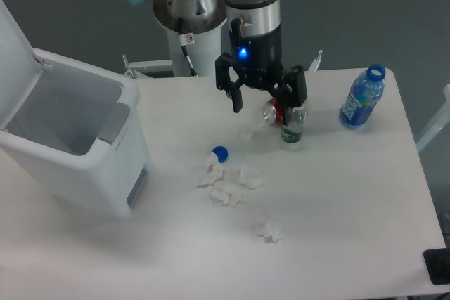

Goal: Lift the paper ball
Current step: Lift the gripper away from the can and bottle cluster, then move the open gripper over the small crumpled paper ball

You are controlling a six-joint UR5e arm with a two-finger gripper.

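Camera view: our pincer [264, 103] hangs wide open, holding nothing, ready; the ball [268, 230] lies well below it.

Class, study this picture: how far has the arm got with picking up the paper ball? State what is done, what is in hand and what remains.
Done: nothing shows as finished; the paper ball lies alone on the table, near the front. In hand: the gripper hangs open and empty farther back, by the red can. Left: travel to the ball, descend, close and lift.
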